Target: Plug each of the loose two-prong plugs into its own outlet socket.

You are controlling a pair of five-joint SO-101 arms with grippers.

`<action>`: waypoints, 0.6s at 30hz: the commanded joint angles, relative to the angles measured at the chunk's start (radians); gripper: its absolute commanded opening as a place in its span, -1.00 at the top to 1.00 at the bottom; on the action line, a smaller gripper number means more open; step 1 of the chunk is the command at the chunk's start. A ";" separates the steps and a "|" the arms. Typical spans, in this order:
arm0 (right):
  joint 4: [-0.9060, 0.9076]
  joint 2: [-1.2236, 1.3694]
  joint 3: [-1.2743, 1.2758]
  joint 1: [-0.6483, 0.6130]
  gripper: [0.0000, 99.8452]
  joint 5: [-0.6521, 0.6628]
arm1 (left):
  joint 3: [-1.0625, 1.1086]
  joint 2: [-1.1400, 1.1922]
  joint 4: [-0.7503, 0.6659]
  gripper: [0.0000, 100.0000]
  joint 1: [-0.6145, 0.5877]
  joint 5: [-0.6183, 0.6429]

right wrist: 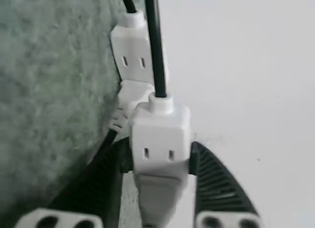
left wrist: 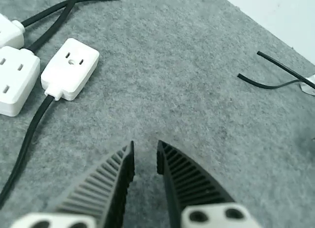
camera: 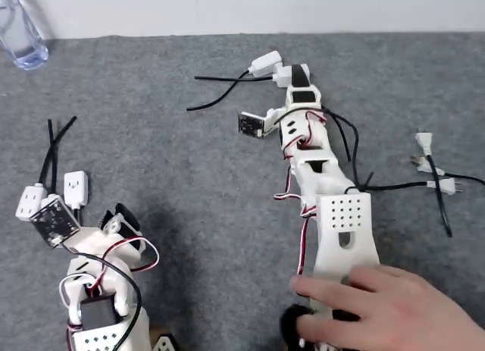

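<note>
so far our right jaws clench a socket; our left jaws sit barely parted, empty; loose plugs lie unplugged.

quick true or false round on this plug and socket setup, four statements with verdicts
1. The right gripper is clamped on a white outlet socket. True.
2. The left gripper holds a plug. False: nothing sits between its fingers, which are slightly apart above the grey mat.
3. A person's hand rests on the lower end of the right arm. True.
4. The loose plugs lie beside the left arm. False: they lie on the mat on the far side of the right arm, away from the left arm.
</note>
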 commanded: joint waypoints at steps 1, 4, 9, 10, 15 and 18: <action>-0.105 0.005 -0.069 -0.013 0.34 -0.071 | -0.007 -0.011 0.002 0.84 0.005 -0.008; -0.179 0.018 -0.072 -0.012 0.37 -0.080 | -0.007 -0.011 0.000 0.84 0.005 -0.008; -0.257 0.018 -0.072 -0.005 0.38 -0.080 | -0.007 -0.012 0.000 0.84 0.006 -0.008; -0.266 0.018 -0.071 -0.004 0.38 -0.078 | -0.007 -0.012 0.000 0.84 0.006 -0.008; -0.174 0.016 -0.167 0.008 0.38 -0.078 | -0.007 -0.012 0.000 0.84 0.008 -0.008; 0.070 0.019 -0.393 0.025 0.41 -0.120 | -0.007 -0.012 0.000 0.84 0.008 -0.008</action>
